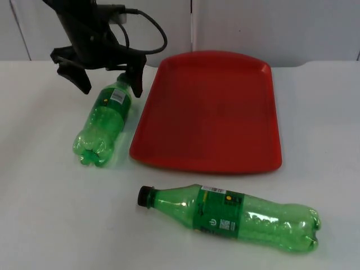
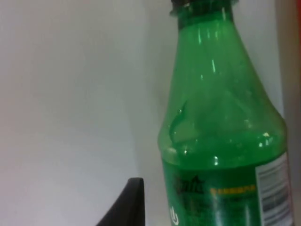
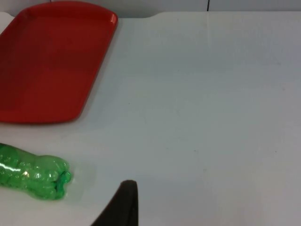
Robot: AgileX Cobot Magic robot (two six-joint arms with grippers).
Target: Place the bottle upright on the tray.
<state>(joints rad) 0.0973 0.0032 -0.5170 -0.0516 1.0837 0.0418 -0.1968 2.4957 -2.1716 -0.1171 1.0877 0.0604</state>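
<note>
A green plastic bottle lies on its side left of the red tray, its neck pointing toward the back of the table. My left gripper hangs open over that neck end, one finger on either side and apart from the bottle. Seen close in the left wrist view, the bottle shows its black cap and label beside one black fingertip. A second green bottle with a black cap lies on its side in front of the tray. My right gripper waits over bare table right of the tray, near that bottle's base.
The tray is flat with a low rim and nothing on it. White table stretches open to the tray's right and along the front left. The grey partition wall closes off the back.
</note>
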